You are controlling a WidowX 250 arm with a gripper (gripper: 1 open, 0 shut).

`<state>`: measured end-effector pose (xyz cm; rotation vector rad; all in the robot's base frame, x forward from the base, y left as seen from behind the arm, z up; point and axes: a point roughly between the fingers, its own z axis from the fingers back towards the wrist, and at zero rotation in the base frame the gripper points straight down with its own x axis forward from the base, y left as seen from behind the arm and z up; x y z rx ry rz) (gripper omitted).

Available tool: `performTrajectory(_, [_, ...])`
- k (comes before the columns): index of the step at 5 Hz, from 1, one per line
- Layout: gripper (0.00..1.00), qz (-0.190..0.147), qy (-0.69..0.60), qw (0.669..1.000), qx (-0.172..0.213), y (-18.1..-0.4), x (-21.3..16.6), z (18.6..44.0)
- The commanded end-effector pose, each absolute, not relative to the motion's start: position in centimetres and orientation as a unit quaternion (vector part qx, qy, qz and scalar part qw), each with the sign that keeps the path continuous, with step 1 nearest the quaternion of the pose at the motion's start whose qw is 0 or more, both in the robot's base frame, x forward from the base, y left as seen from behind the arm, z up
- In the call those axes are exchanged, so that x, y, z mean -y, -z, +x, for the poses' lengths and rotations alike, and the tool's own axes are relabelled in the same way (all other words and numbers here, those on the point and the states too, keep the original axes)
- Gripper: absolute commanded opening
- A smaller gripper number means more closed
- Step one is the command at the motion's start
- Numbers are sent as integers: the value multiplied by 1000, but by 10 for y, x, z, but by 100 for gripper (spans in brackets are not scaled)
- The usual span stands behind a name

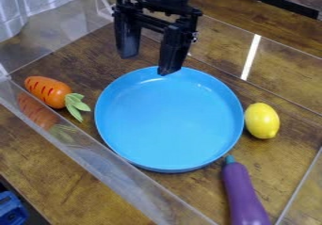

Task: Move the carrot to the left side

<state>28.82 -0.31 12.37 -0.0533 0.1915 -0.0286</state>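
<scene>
Brown wooden boards [75, 177] stretch beneath everything you see, with a clear panel [113, 168] crossing the lower left and reflecting some orange. Your gripper [149, 61] hangs at the top, its two black fingers spread apart with a gap between them, above the far edge of the blue plate [169, 120]. That plate lies in the middle, its bare face showing. To the left of the plate in your picture, near its rim, you have the carrot [49, 91], lying on the wood with its green leaves [77, 105] pointing toward the plate. Just beside the plate's right edge sits the yellow lemon [262, 120]. Lower right, you can see the purple eggplant [244, 194] lying lengthwise, its stem end toward the plate. Something blue [11, 210] shows at the bottom left corner.
</scene>
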Motion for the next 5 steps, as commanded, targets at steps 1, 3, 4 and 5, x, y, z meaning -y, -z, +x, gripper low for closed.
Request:
performTrajectory(1, [100,-30,1,997,-71,-136,-3,294])
performTrajectory(3, [100,-35,-14,997,-72,-138,-5,292])
performTrajectory(4, [100,-33,-8,997,-71,-137,-4,293])
performTrajectory(5, [100,-31,-2,997,-72,-136,-4,296])
